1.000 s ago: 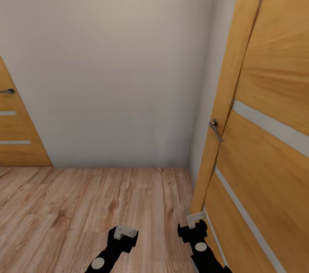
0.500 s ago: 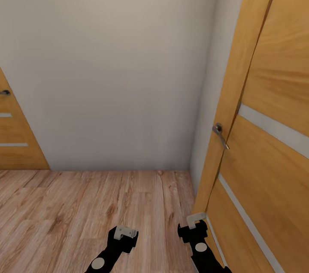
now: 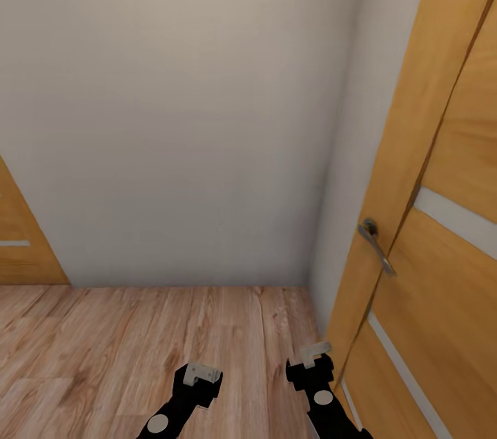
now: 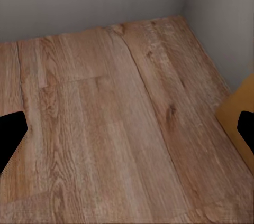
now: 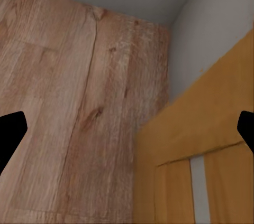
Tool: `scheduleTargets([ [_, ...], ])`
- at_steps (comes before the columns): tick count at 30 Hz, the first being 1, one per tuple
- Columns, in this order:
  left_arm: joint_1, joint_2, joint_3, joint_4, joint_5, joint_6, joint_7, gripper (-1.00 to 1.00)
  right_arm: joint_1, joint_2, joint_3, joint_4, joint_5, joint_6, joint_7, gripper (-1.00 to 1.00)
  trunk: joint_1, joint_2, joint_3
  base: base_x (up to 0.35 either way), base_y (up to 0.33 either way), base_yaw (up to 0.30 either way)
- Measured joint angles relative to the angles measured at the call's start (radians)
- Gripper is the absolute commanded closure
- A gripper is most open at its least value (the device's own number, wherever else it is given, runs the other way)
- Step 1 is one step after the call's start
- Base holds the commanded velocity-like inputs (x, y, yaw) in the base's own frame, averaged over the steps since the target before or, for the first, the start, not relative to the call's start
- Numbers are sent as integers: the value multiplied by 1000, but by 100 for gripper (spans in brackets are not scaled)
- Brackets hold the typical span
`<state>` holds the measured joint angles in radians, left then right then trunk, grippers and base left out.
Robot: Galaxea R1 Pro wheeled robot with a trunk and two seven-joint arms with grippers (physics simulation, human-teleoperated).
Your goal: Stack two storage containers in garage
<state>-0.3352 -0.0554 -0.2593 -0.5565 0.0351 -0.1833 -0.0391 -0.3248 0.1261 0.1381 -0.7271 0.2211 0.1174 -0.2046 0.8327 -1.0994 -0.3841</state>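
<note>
The two storage containers are out of view. I face a plain white wall (image 3: 186,114) in a corner with a light wood-plank floor (image 3: 124,342). My left gripper (image 3: 204,373) and right gripper (image 3: 316,354) hang low over the planks at the bottom of the head view. In the left wrist view the left gripper (image 4: 127,131) has its dark fingertips (image 4: 10,134) far apart, with only planks between them. The right gripper (image 5: 127,131) stands just as wide, fingertips (image 5: 10,131) at the picture's edges, over floor and door edge. Both are open and hold nothing.
A wooden panel door (image 3: 442,232) with a metal lever handle (image 3: 376,242) stands close on the right, right beside my right gripper. Another wooden door (image 3: 17,239) shows at the far left. The white wall meets the floor just ahead.
The whole view has shifted: the wall is nearer, and the doors have slid outward toward the picture's edges, so the camera has moved forward. Both arms keep their pose.
</note>
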Motion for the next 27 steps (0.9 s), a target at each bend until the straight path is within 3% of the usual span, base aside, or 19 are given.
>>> scheduleTargets([
  [6, 0, 0, 0, 0, -1, 0, 0, -100, 0, 0, 0, 0, 0, 0, 0, -100, 0, 0, 0, 287, 0, 1],
  [17, 0, -1, 0, -2, 2, -1, 0, -100, 0, 1, -1, 11, 0, 0, 0, -100, 0, 0, -5, 68, 2, 149],
  [27, 0, -2, 0, -1, -2, 1, -1, -100, 0, 1, -1, 12, 0, 0, 0, -100, 0, 0, -8, 291, 82, 55],
])
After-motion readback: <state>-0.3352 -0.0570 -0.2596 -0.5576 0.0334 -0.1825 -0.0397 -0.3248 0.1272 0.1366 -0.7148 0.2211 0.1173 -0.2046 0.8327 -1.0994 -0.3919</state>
